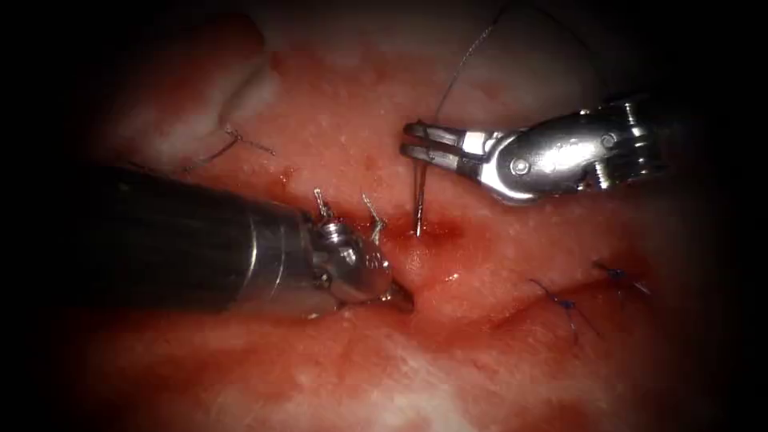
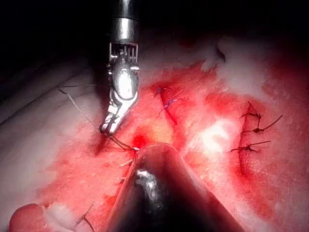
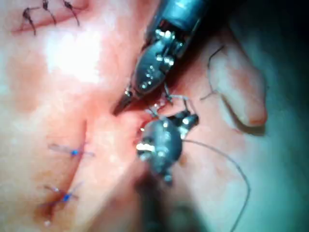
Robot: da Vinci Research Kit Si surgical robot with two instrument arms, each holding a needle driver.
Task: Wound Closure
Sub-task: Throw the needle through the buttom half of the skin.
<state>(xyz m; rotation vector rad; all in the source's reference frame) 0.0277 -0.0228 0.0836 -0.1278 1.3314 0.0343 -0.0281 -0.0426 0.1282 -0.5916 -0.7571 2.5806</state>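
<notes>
Endoscope view: we see the right end effector [image 1: 416, 140] with its jaws slightly parted at the thread, the thread running almost straight down to the tissue [image 1: 496, 352] at the cut [image 1: 432, 240], just right of the cut's wet middle. The thread [image 1: 464, 64] trails up and away from those jaws. Our left end effector [image 1: 400, 300] lies low against the tissue on the left side of the cut; it looks clenched at the tip, but we cannot tell whether it pinches tissue or merely presses on it.

As for progress, we judge the work partly done: blue-knotted stitches [image 1: 564, 304] sit along the cut's right stretch, and short cut ends of thread [image 1: 372, 212] stand near the left tool. The open, reddened middle of the cut is not yet closed, though the thread already comes up out of the tissue.
</notes>
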